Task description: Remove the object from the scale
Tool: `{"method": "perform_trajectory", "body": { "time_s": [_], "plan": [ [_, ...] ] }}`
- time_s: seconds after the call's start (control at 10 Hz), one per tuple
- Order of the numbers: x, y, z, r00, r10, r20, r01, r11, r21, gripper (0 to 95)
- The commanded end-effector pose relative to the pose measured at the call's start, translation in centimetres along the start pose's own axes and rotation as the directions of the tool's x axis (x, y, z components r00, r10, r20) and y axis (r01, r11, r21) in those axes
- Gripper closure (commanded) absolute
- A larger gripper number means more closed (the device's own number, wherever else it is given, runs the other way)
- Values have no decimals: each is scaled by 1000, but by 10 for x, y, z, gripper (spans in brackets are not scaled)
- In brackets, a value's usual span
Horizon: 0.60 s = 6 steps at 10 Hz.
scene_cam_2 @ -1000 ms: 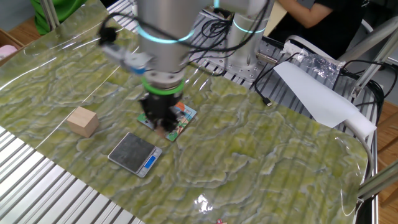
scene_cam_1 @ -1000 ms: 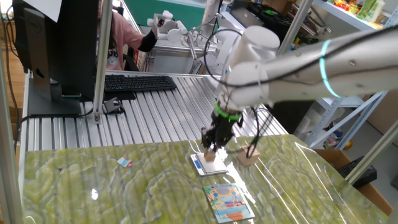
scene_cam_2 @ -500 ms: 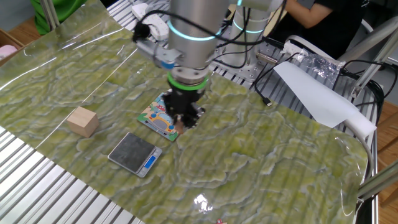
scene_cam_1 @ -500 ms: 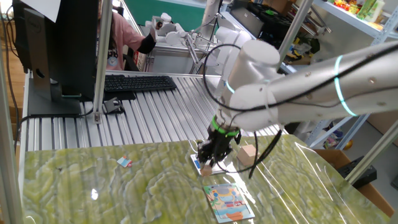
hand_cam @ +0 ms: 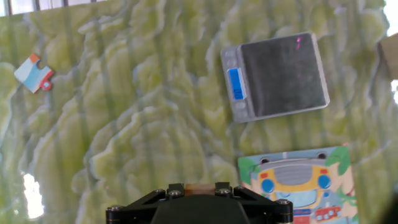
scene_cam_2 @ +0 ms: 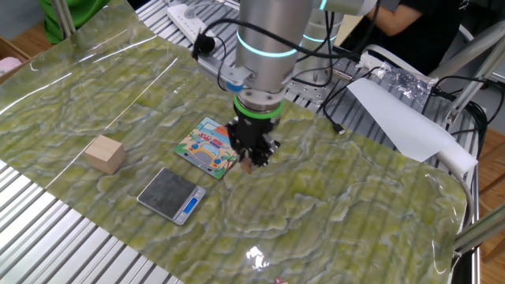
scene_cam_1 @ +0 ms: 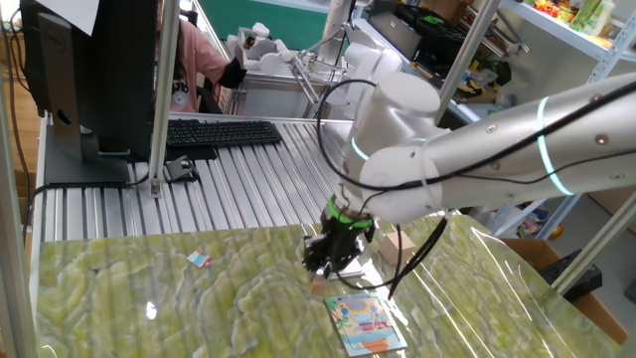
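My gripper [scene_cam_2: 248,161] is shut on the tiny tan-brown wooden cube [hand_cam: 199,188], held between the black fingers at the bottom of the hand view. The cube also shows at the fingertips in one fixed view [scene_cam_1: 320,283] and in the other fixed view [scene_cam_2: 246,166]. It hangs over the green marbled table, beside the edge of the colourful card. The scale [scene_cam_2: 172,194], a thin square pad with a blue strip, lies bare. It also shows in the hand view [hand_cam: 277,76]. In one fixed view the arm hides most of the scale.
A colourful illustrated card [scene_cam_2: 207,147] lies next to the gripper; it also shows in both fixed views [scene_cam_1: 366,322] and the hand view [hand_cam: 298,180]. A larger pale tan block [scene_cam_2: 105,153] sits left of the scale. A small puzzle piece [hand_cam: 33,73] lies far left.
My gripper has carried the cube away from over the scale, to the card's edge. The scale's plate is now bare.
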<state>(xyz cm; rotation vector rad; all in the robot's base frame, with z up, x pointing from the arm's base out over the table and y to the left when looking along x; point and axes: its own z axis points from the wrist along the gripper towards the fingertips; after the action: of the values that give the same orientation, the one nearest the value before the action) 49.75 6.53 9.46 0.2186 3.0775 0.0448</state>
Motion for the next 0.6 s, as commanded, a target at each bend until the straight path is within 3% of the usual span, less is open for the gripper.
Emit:
{"method": "perform_trajectory", "body": {
  "time_s": [0.1,0.6],
  "plan": [
    [0,4,6,1000,7,-2,-7,1000,-4,950],
    [3,18,28,999,39,2,-39,999,-5,950]
  ]
}}
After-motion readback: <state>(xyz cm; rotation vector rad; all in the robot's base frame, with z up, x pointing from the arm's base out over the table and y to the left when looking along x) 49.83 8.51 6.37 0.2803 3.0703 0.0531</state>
